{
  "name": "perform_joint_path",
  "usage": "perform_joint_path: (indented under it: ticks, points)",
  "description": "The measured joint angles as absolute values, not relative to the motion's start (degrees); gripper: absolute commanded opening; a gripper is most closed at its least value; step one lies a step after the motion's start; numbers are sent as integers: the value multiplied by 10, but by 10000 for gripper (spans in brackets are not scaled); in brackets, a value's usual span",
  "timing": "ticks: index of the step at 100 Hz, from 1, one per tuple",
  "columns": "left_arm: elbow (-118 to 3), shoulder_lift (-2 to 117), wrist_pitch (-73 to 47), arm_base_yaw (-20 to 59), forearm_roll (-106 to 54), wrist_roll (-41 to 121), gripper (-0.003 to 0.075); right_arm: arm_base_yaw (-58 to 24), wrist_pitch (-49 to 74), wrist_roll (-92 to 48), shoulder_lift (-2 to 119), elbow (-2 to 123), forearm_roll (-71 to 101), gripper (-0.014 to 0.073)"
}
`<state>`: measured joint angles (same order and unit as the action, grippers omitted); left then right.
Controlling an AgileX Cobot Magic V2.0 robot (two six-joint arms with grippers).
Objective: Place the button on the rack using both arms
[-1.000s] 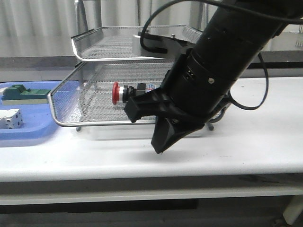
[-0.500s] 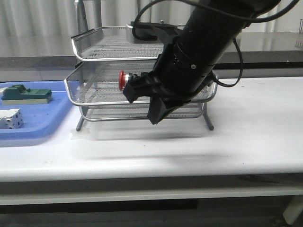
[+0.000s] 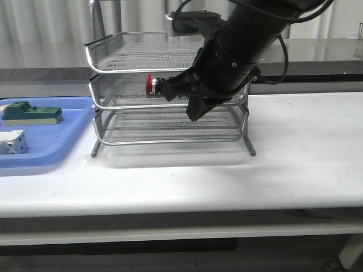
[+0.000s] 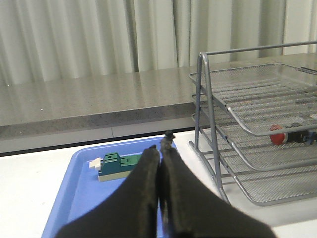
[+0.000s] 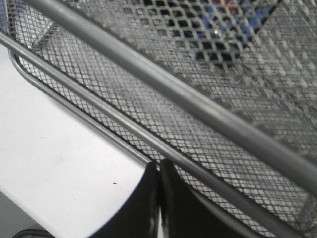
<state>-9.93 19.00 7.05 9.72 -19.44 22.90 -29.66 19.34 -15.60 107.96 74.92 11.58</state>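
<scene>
Right gripper (image 3: 195, 110), in the front view, hangs in front of the rack's (image 3: 108, 85) middle tier with its fingers pressed together and nothing between them. The button (image 3: 156, 86) lies on its side in that middle tier, red head toward the blue tray (image 3: 57, 144), which sits on the counter (image 3: 295, 164) beside the rack and carries a green block (image 3: 31, 112) and a white block (image 3: 12, 141).

From the left wrist view, the left gripper (image 4: 159, 148) is clenched and empty, hovering over the blue tray, well apart from the rack; the button shows through the mesh in the middle tier.

From the right wrist view, the right gripper's fingertips meet just in front of the rack's rims and mesh, touching nothing I can make out.

By its build the button looks rigid, compact and fairly light, prone to roll on its round body. The cylindrical body behind the head seems the surest place to pinch it.
</scene>
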Motion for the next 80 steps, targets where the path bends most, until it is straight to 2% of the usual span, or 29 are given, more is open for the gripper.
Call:
perform_joint_path:
  ticks: [41, 80]
  points:
    - [-99, 190, 70, 97, -194, 229, -20, -295, 289, -152, 1052, 751, 115, -60]
    - [-99, 190, 70, 97, -194, 229, -20, -288, 322, -130, 886, 690, 85, -57]
